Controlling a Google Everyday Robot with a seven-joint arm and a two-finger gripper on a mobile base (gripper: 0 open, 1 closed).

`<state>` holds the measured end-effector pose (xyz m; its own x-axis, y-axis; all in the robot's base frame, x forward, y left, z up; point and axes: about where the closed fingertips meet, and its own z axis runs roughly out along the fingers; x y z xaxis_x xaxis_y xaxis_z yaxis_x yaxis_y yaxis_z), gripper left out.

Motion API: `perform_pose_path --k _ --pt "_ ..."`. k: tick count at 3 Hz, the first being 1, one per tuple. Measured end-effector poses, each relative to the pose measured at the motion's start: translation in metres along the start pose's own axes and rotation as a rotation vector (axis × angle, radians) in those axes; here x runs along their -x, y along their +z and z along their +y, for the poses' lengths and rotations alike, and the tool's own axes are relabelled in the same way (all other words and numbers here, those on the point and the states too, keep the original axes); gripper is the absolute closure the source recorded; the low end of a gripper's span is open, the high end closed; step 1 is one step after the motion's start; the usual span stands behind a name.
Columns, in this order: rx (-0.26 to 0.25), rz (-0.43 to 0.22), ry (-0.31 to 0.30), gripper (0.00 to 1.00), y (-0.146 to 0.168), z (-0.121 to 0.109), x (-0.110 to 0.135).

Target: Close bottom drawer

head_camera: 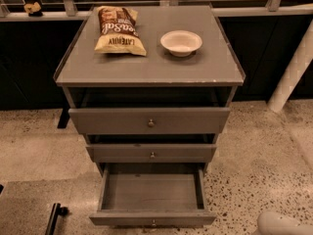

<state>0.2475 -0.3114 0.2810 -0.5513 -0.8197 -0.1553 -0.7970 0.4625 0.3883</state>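
The grey wooden cabinet [146, 72] has three drawers. The bottom drawer [151, 192] is pulled far out, and its plain grey box is empty. Its low front panel [152, 219] with a small round knob [153, 223] is at the lower edge of the view. The middle drawer [151, 153] and the top drawer [149, 121] are each pulled out a little. My gripper is out of view. Only a white rounded part of my arm [281, 224] shows at the bottom right corner, to the right of the bottom drawer's front.
A chip bag [119, 31] and a white bowl [181, 42] lie on the cabinet top. A black bar [53, 218] lies on the speckled floor at the bottom left. A white post [291, 77] leans at the right. A dark wall with a railing is behind.
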Motion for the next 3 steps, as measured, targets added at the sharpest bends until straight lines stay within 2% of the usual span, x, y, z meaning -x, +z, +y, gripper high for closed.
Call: perform_pose_path --k 1,2,3 --pt "0.005 -0.004 0.004 0.0 0.0051 -0.0031 0.0004" --pt "0.011 -0.045 0.004 0.0 0.0034 -0.002 -0.0034" --pt "0.07 -0.115 -0.008 0.0 0.0117 -0.006 -0.0088"
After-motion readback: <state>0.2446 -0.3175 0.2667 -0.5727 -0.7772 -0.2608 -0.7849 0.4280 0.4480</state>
